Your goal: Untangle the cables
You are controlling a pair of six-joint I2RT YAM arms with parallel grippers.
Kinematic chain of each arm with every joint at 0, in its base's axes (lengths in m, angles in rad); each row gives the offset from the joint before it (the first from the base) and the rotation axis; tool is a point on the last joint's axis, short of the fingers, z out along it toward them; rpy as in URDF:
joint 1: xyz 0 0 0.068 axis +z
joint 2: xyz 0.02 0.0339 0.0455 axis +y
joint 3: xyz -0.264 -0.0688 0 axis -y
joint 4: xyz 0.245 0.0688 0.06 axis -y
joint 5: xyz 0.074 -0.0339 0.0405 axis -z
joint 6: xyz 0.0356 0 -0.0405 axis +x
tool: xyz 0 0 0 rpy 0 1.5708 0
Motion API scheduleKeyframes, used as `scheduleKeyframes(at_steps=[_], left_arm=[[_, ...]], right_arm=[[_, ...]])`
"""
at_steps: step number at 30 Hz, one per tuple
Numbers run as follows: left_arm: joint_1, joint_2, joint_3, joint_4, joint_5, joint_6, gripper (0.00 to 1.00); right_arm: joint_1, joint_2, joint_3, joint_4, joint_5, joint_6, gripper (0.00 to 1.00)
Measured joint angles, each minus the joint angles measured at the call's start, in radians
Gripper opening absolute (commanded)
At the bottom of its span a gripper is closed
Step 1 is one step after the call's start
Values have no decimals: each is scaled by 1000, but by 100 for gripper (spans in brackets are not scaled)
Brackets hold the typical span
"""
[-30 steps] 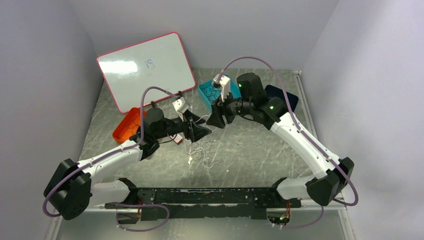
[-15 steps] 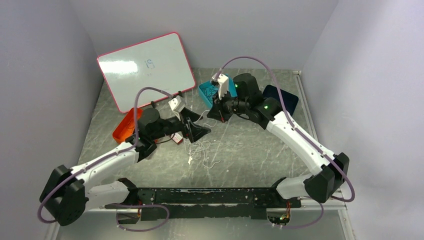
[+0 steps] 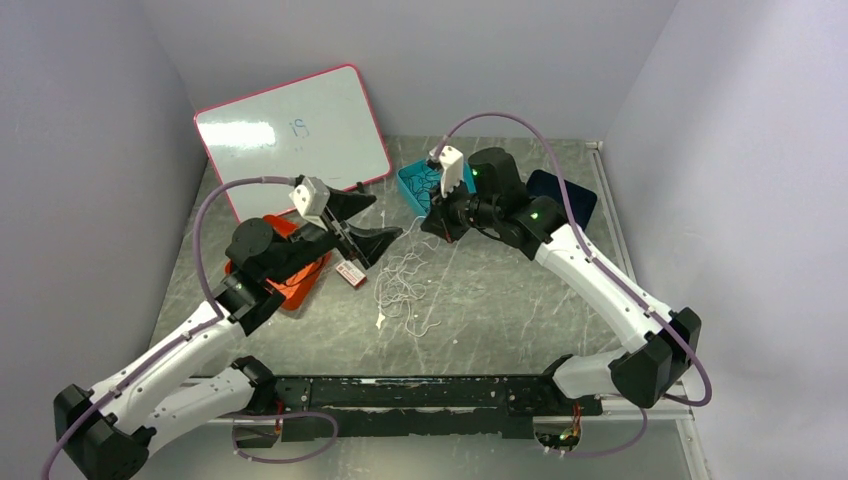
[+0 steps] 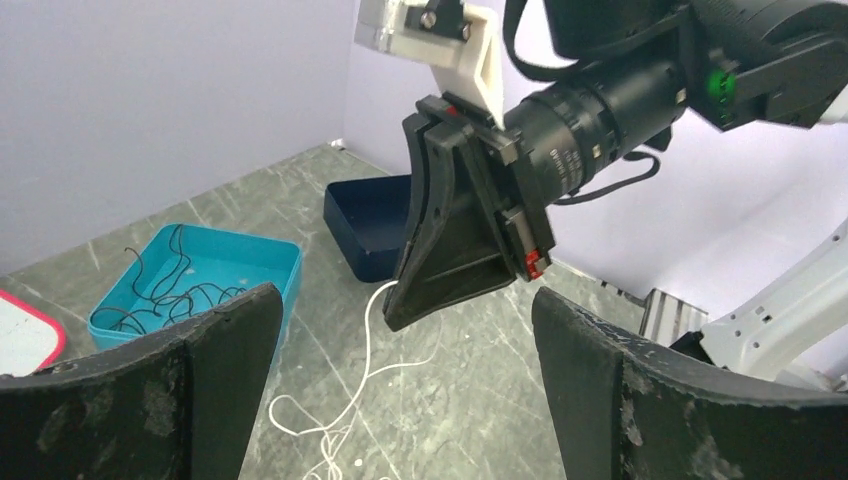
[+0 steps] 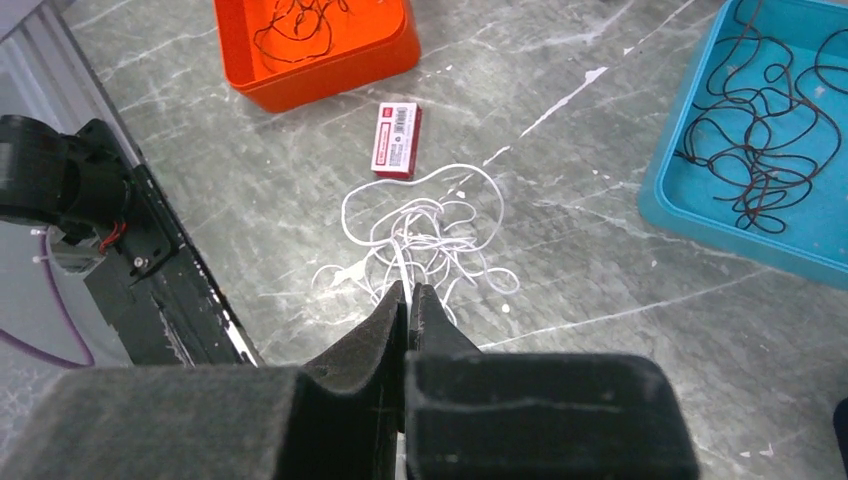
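White cables (image 3: pixel 403 285) well inside table (image 3: pixel 520 300) edges

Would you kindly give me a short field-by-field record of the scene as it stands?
left gripper: open, in the air, holding nothing
right gripper: shut on a strand of the white cable
white cable: loose tangle on the table
teal tray: dark cables inside
orange tray: dark wire inside
red box: beside the tangle
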Motion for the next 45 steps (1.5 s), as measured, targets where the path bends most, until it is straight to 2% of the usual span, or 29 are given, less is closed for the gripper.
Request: scheduleKeyframes(at_steps=[5,9,18,23,28,33,39,45], left_arm=[[0,43,9,-26,5,34,98],[0,102,9,-27,29,48,95],[0,247,10,33,165,48,85],[0,305,8,86,224,13,73],[-1,332,-23,190,259,-43,56],[-13,381,-66,270,274,-105,48],[-26,401,-135,325,274,-154,26],[-36,420,-188,382,275,-184,25]], right_arm=[[0,1,42,-23,-59,4,0],[0,1,138,-34,-158,9,0],[0,-16,253,-21,-264,57,0],[0,-21,257,18,-269,116,0],[0,-35,257,111,-264,194,0],[0,-53,265,214,-245,268,0],[0,-53,299,303,-227,330,0],[0,-53,359,341,-181,340,0]])
